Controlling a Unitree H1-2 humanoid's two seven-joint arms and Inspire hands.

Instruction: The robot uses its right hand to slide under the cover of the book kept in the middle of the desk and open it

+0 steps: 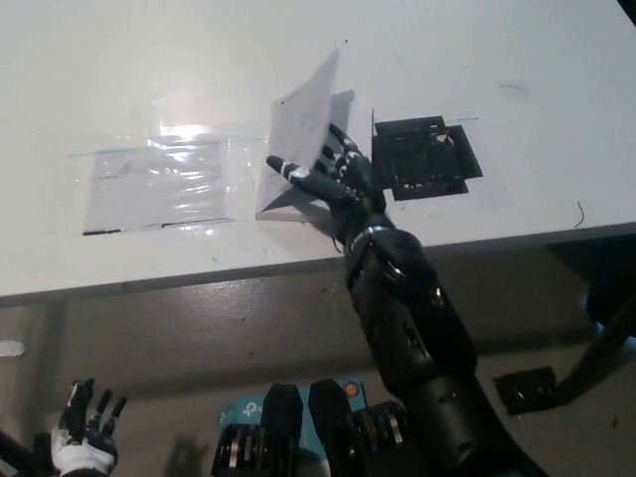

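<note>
1. While its cover is standing raised at a steep tilt, the thin white paperback book is lying near the middle of the white desk, close to the front edge; no print on it is showing legibly from this angle.
2. Reaching in from the lower right, the robot's black right hand is raised above the book with its fingers spread flat and pointing toward the left, beneath the lifted cover; it is grasping nothing.
3. Lying with its long axis running from the desk's front edge toward its far side, the book is showing its raised cover leaning up and away, top corner pointing to the far edge.
4. Sitting just right of the book, a black square item is lying on the desktop.
5. Lying well to the left, a clear glossy plastic sleeve is catching glare.
6. Hanging low at the lower left, below desk level over a grey floor, the white left hand is idling with fingers apart.
</note>
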